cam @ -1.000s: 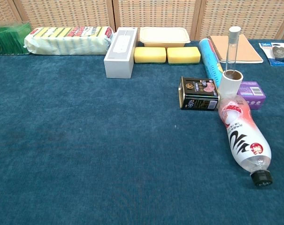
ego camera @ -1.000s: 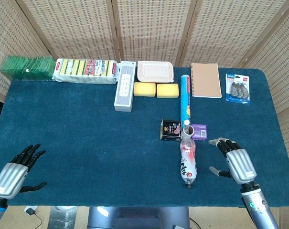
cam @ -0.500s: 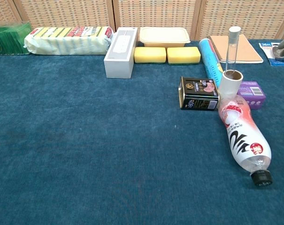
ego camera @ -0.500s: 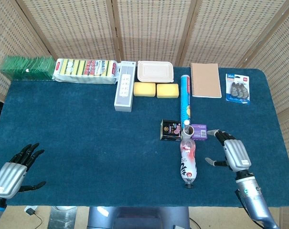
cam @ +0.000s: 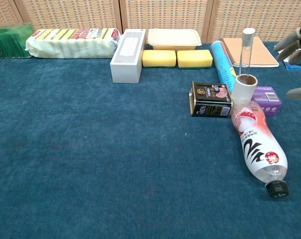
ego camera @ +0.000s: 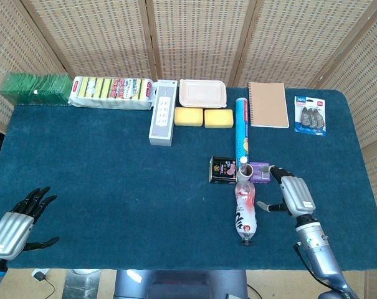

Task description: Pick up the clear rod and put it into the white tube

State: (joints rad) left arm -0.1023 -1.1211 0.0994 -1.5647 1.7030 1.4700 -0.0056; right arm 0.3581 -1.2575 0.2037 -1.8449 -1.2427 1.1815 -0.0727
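A dark blue cloth covers the table, with woven cane screens standing behind it.

Nearest you, your left hand hovers at the front left corner, fingers spread, holding nothing. Your right hand hovers at the front right, fingers apart and empty, just right of a plastic bottle lying on its side with its cap toward you.

Just past the bottle's base stands the white tube, upright with its open mouth facing up. A black tin sits on its left and a purple box on its right. In the chest view the clear rod rises upright out of the tube's open mouth; it is already partly inside.

Behind these lies a blue roll. Along the back edge sit a green pack, a sponge pack, a power strip, two yellow sponges, a lunch box, a notebook and a clip pack.

To do this well, bring your right hand in from the right, above the purple box. Pinch the rod high, near its top, so your fingers avoid the tube. It looks light and likely to tip.
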